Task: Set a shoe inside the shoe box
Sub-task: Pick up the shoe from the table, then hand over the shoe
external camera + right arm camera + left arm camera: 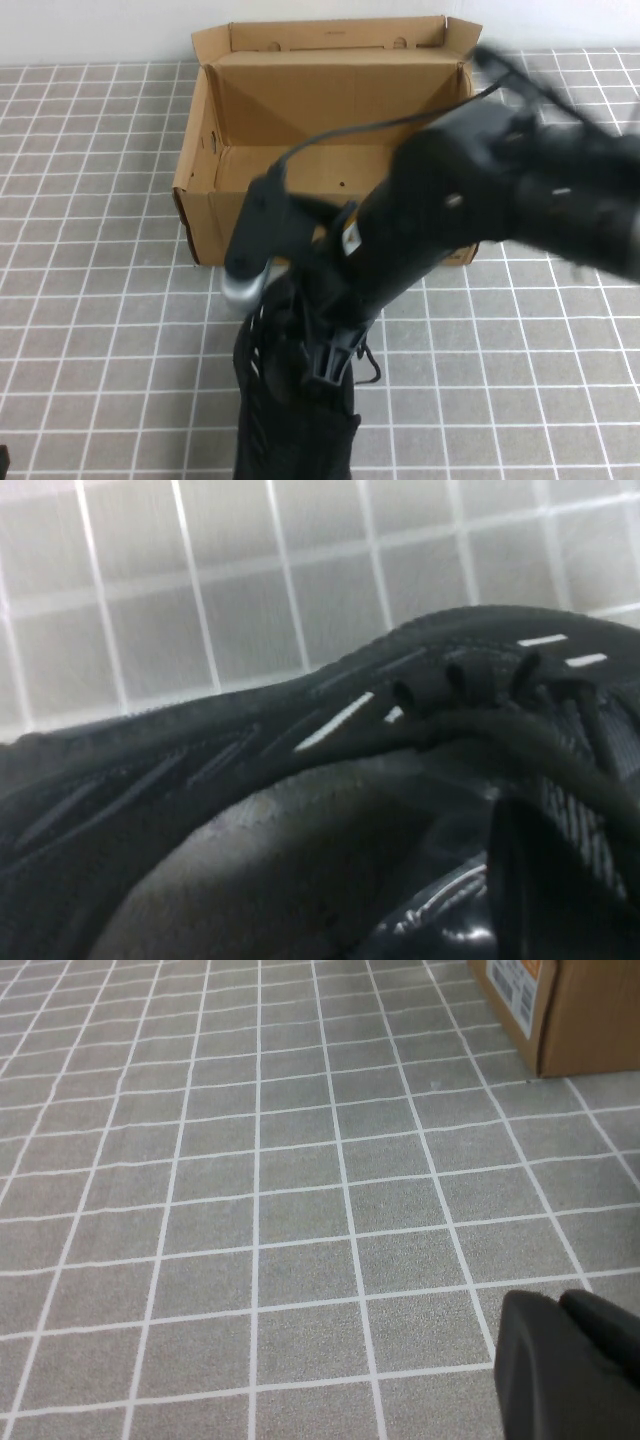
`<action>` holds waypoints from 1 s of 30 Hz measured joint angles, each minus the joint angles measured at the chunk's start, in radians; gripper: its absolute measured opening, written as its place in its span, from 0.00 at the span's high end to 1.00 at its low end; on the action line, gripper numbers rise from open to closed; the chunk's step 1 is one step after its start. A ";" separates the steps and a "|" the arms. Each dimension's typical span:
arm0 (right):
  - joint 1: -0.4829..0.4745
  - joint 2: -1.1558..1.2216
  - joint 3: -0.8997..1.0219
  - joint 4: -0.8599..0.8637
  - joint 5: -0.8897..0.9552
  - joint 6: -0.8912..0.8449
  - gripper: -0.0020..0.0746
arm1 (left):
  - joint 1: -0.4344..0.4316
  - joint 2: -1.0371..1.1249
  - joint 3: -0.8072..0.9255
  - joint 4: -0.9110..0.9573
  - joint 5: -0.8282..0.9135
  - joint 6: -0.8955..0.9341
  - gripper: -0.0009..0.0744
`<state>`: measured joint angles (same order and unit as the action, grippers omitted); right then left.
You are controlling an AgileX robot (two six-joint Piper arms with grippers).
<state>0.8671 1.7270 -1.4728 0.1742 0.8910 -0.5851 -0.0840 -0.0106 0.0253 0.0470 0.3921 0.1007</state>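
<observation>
The black sneaker (290,400) is held just above the grey tiled surface (100,300) at the lower centre of the high view, just in front of the open cardboard shoe box (330,110) and still outside it. The right arm reaches down from the right edge of the frame across the box's front wall, and the right pincer (325,375) is down at the shoe's collar. The right wrist view looks straight into the shoe's opening, with the laces and white dash marks close by, and the pincer is clenched on the sneaker's upper edge by the look of it, though the fingertips themselves are hidden by the arm and the dark knit.

So the grasp seems made, the lift has begun, and everything after it is left: the carry over the front wall and the lowering into the box. The box stands with its lid flap folded back at the upper centre of the frame, its inside bare and ready.

The left pincer (570,1365) is clenched on nothing; it shows only in the lower right corner of its own wrist view, above bare tiles, with a corner of the box in the upper right. Nothing else lies on the surface. The one obstacle I judge is the box's front wall, which the sole must clear.
</observation>
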 joint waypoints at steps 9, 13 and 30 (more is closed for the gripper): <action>0.000 -0.108 -0.103 -0.035 0.171 0.192 0.96 | 0.000 0.000 0.000 0.000 0.000 0.000 0.99; 0.000 -0.108 -0.215 -0.103 0.234 0.311 0.96 | 0.000 0.000 0.000 0.000 0.000 0.000 0.99; -0.129 0.153 -0.701 -0.352 0.364 0.788 0.97 | 0.000 0.000 0.000 0.000 0.000 0.000 0.99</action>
<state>0.7378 1.8804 -2.1734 -0.1780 1.2553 0.2032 -0.0840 -0.0106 0.0253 0.0470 0.3921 0.1007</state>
